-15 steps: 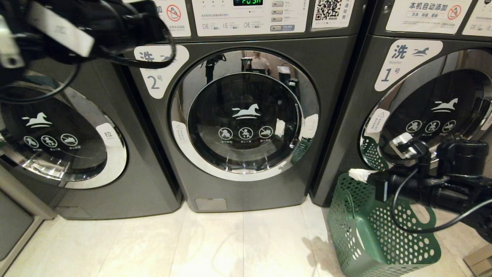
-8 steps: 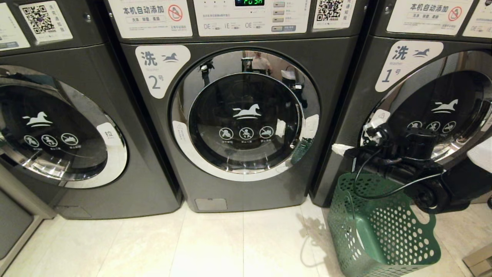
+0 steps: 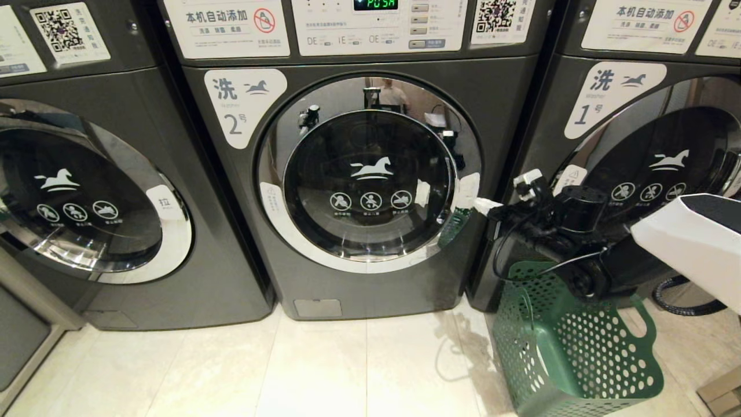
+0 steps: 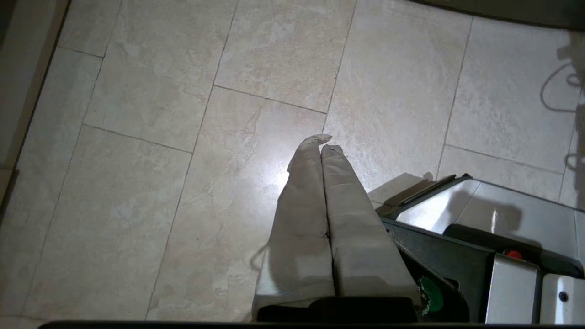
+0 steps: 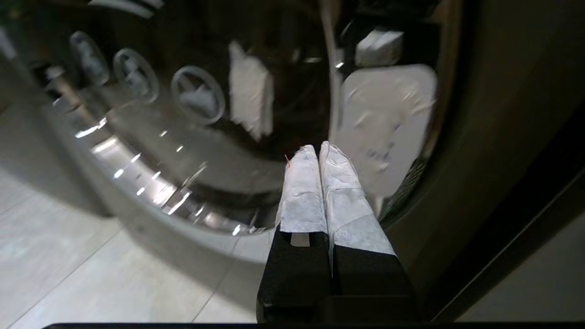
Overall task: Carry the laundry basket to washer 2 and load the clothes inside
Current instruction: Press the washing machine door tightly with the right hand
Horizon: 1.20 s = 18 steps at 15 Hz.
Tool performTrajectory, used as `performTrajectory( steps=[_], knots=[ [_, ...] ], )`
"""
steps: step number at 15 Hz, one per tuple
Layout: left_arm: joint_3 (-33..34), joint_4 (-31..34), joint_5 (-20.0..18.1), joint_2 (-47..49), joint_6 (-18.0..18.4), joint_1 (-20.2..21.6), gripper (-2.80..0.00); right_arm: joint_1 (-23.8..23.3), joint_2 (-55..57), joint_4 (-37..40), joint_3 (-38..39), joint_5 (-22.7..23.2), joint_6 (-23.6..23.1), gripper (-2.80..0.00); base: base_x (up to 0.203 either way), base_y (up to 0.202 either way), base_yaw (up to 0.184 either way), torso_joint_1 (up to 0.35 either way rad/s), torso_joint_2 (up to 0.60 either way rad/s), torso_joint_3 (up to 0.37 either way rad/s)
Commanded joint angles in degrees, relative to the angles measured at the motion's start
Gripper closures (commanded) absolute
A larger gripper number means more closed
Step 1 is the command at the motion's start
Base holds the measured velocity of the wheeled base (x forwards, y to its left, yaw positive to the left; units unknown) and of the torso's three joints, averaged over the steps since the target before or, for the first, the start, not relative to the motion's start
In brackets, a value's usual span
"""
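Head view, risk: the right tool (image 3: pixel 485 204), tips pressed together and holding nothing, points at the door edge of washer 2 (image 3: pixel 370 174). The door is shut. Closed tips would likely slide off the chrome ring rather than catch the white pull tab (image 3: pixel 466 190), or the arm could nudge the wrong machine, washer 1 (image 3: pixel 637 168), close beside it.
Head view, basket: the basket (image 3: pixel 573 353) stands on the floor in front of washer 1, right of washer 2, leaning a little. Dark green, holes all over, oval handle cut-out. The arm passes above its rim; a cable could snag there. No clothes can be made out inside from here.
Left wrist view, tool: the left tool (image 4: pixel 321 147) is pressed together, empty, aimed at bare floor tiles (image 4: pixel 183 114) next to the robot's base (image 4: pixel 493 228); out of the way, little risk.
Right wrist view, door: the right tool (image 5: pixel 318 153) hangs just short of the glass and the pale tab (image 5: pixel 388 119); whether it touches cannot be told.
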Motion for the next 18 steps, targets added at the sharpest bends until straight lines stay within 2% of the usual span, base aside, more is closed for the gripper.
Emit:
performTrajectory(
  steps=[1, 3, 5, 7, 8, 10, 11, 12, 14, 16, 18],
  knots=[
    [2.1, -0.2, 0.2, -7.1, -0.3, 4.0, 0.0, 0.7, 6.3, -0.6, -9.5, -4.9, -0.2, 0.0, 0.0, 0.0, 0.0, 0.0, 0.0, 0.0],
    [2.5, -2.4, 0.6, -7.8, -2.4, 4.8, 0.0, 0.8, 9.6, -0.4, -14.1, -9.4, -0.3, 0.0, 0.0, 0.0, 0.0, 0.0, 0.0, 0.0],
    [3.4, -7.9, 0.8, -7.8, -2.5, 4.8, 0.0, 0.8, 11.2, -0.4, -14.9, -9.8, -0.2, 0.0, 0.0, 0.0, 0.0, 0.0, 0.0, 0.0],
    [6.0, -14.2, 0.9, -7.9, -0.6, 4.8, 0.0, 0.8, 12.9, -0.4, -17.7, -10.4, -0.4, 0.0, 0.0, 0.0, 0.0, 0.0, 0.0, 0.0],
    [7.7, -15.0, 1.7, -7.7, 0.8, 5.2, 0.0, 0.8, 14.2, -0.3, -20.5, -11.6, -0.5, 0.0, 0.0, 0.0, 0.0, 0.0, 0.0, 0.0],
    [7.5, -15.4, 2.3, -6.1, 3.7, 10.0, 0.0, 0.9, 17.3, -0.1, -26.6, -13.4, -0.5, 0.0, 0.0, 0.0, 0.0, 0.0, 0.0, 0.0],
    [6.4, -15.3, 0.6, -5.6, 4.7, 13.1, 0.0, 1.6, 18.1, 1.0, -27.7, -13.9, -0.5, 0.0, 0.0, 0.0, 0.0, 0.0, 0.0, 0.0],
    [5.4, -15.1, -3.3, -5.8, 6.3, 16.1, 0.0, 1.9, 18.2, 1.5, -28.1, -14.0, -0.6, 0.0, 0.0, 0.0, 0.0, 0.0, 0.0, 0.0],
    [7.0, -16.2, -8.1, -7.9, 9.7, 18.2, 0.0, 2.1, 19.5, 2.1, -30.6, -14.0, -0.6, 0.0, 0.0, 0.0, 0.0, 0.0, 0.0, 0.0],
    [9.8, -23.6, -8.5, -7.9, 10.9, 18.3, 0.0, 2.0, 22.3, 3.2, -35.9, -14.0, -0.5, 0.0, 0.0, 0.0, 0.0, 0.0, 0.0, 0.0],
    [14.0, -35.3, -11.4, -7.8, 15.3, 18.3, 0.0, 2.0, 25.3, 5.0, -40.3, -13.8, -0.3, 0.0, 0.0, 0.0, 0.0, 0.0, 0.0, 0.0]
  ],
)
